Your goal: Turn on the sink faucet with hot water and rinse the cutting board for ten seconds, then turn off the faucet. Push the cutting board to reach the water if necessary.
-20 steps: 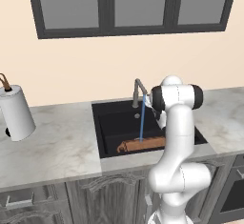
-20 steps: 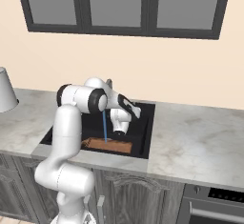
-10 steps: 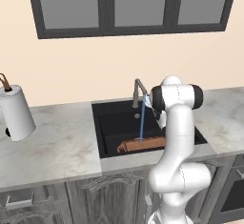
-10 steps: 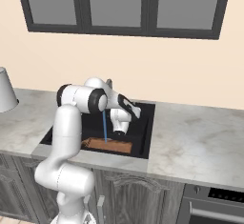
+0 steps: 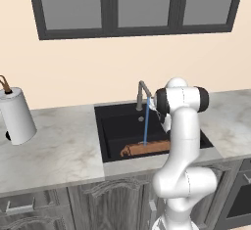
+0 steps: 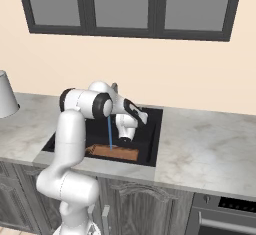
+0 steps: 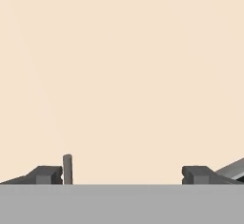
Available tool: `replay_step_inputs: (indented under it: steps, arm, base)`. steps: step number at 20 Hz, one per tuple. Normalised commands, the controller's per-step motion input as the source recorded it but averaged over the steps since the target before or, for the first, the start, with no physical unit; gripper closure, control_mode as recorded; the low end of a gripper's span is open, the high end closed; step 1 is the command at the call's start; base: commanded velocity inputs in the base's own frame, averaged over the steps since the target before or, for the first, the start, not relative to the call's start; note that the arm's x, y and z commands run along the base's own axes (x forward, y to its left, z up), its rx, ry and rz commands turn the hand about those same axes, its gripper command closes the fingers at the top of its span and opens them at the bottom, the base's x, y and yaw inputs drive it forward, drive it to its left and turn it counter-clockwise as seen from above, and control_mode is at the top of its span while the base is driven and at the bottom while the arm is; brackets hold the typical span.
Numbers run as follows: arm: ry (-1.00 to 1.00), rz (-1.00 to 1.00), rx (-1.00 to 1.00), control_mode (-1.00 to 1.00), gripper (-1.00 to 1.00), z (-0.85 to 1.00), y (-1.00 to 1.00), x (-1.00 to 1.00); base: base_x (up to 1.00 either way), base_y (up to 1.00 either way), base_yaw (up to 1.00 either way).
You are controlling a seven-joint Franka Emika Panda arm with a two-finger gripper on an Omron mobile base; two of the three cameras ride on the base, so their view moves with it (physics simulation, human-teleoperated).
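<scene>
The gripper points at a bare cream wall in the hand view, its two dark fingertips set wide apart with nothing between them. Just inside the left fingertip a slim grey post stands upright; whether it belongs to the sink faucet cannot be told from that view.

In the left base view the sink faucet rises at the back rim of the sink, its angular spout bent forward over the black basin. The water falls from the spout as a thin, straight blue stream and lands on the cutting board, which lies flat along the front of the basin, close to its front wall. The white arm crosses in front of the right part of the sink and hides the board's right end.

From the right base view the same stream meets the cutting board near its middle, with the arm's wrist hanging low over the basin just to the right of the stream. The sink is set in a pale marble surface. A white paper towel roll stands on the surface well to the left of the sink, and a dark-framed window runs along the wall above.
</scene>
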Motion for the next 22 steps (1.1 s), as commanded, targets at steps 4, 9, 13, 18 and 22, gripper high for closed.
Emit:
replay_step_inputs:
  steps: [4,9,13,18,22]
  arm:
    - [0.00,0.00,0.00,-1.00,-1.00,0.00,0.00,0.00]
    - [0.00,0.00,0.00,-1.00,-1.00,0.00,0.00,0.00]
    - [0.00,0.00,0.00,-1.00,-1.00,0.00,0.00,0.00]
    - [0.00,0.00,0.00,-1.00,-1.00,0.00,0.00,0.00]
    - [0.00,0.00,0.00,-1.00,-1.00,0.00,0.00,0.00]
  base:
    - [0.00,0.00,0.00]
    - [0.00,0.00,0.00]
    - [0.00,0.00,0.00]
    - [0.00,0.00,0.00]
    - [0.00,0.00,0.00]
